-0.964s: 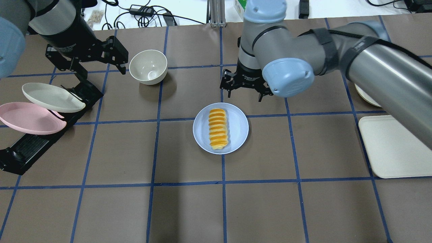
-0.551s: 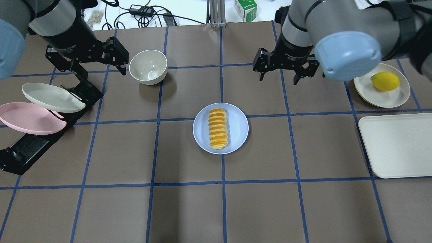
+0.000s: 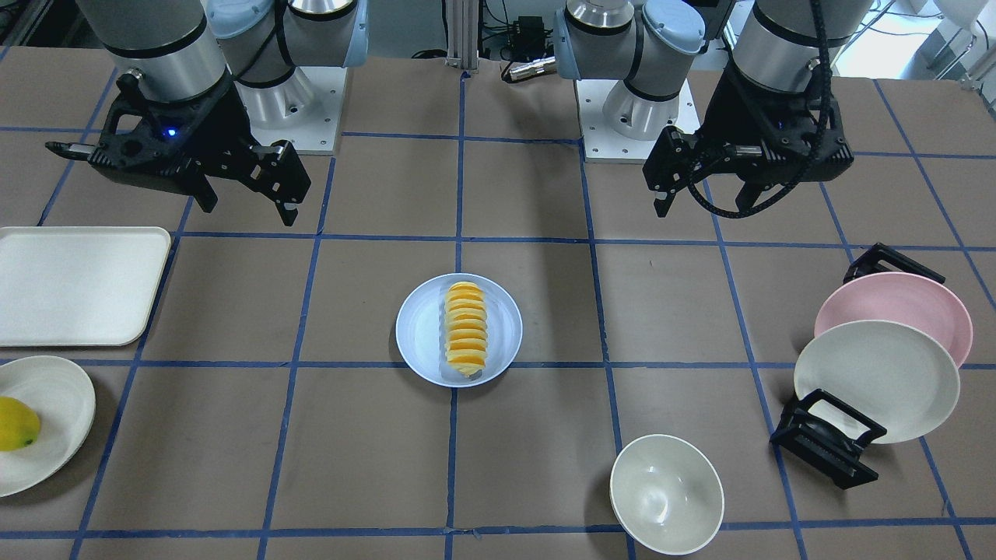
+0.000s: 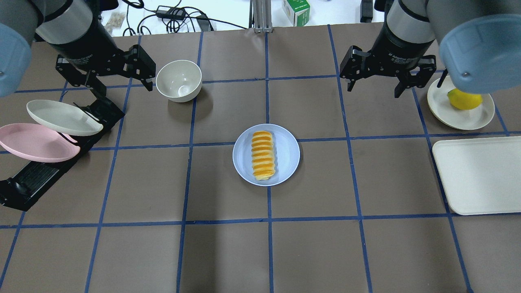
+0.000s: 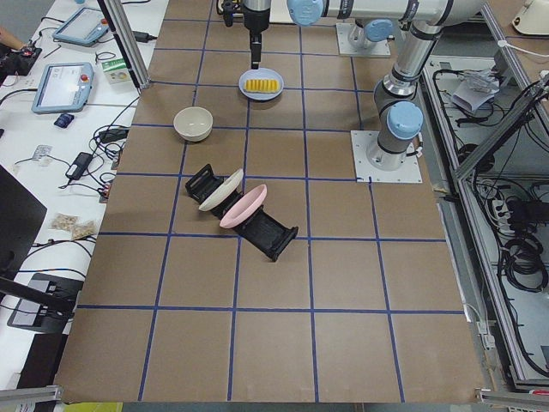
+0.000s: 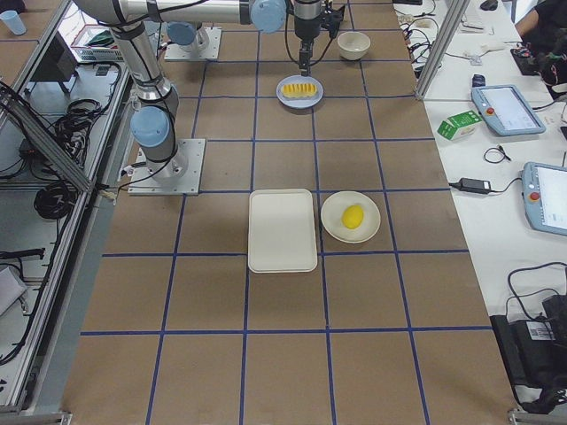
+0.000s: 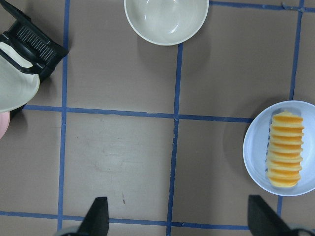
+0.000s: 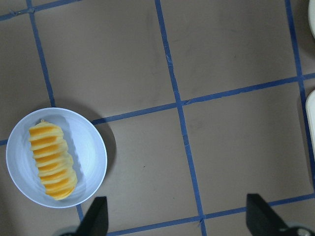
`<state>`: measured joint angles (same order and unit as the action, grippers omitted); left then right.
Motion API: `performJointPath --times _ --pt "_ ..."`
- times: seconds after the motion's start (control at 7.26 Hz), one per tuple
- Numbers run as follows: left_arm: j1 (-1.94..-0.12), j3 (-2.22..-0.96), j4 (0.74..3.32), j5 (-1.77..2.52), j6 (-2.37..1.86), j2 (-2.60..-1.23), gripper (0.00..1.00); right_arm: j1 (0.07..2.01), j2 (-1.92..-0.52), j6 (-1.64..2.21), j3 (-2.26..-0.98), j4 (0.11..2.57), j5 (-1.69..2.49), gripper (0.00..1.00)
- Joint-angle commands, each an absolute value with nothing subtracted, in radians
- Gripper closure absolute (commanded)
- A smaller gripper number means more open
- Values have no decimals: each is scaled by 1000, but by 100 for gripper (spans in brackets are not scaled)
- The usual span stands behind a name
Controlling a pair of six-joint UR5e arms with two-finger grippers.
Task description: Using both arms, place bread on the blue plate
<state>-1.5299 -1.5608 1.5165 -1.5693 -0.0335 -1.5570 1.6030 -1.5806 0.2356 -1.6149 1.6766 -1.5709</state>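
Orange-golden bread (image 3: 467, 330) lies on the blue plate (image 3: 420, 330); both arms stand clear of it.

Front-facing view: the plate sits mid-table (image 3: 545, 467) on a crossing of blue grid lines. The left fingers (image 3: 661, 194) and right fingers (image 3: 288, 194) are spread apart, empty, and raised well away from the plate. Overhead view: the bread lies lengthwise just left of the plate's middle, its ends inside the rim. The left fingers hang beside a cream bowl (image 4: 179, 79) and over a black rack (image 4: 101, 114); the right fingers hang near a lemon (image 4: 464, 99). Left wrist view: fingertips wide apart at the lower edge, nothing between them, the loaded plate at the right edge. Right wrist view: fingertips likewise apart, the loaded plate at lower left. Side views: bread on plate confirmed; fingers too small to judge.
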Motion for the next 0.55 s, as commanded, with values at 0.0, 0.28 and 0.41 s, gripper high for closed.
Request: performJointPath --times 0.0,0.28,0.41 --pt "-1531 -1560 1516 -1569 -34 -1560 0 1598 -1592 227 -1618 1675 -1647 0" --pt "-1531 -1543 1517 -1583 -34 -1568 0 1574 -1592 227 -1617 1640 -1609 0" --pt "-1532 -1549 1517 -1604 -35 -1562 0 1563 -1592 229 -1611 1641 -1594 0"
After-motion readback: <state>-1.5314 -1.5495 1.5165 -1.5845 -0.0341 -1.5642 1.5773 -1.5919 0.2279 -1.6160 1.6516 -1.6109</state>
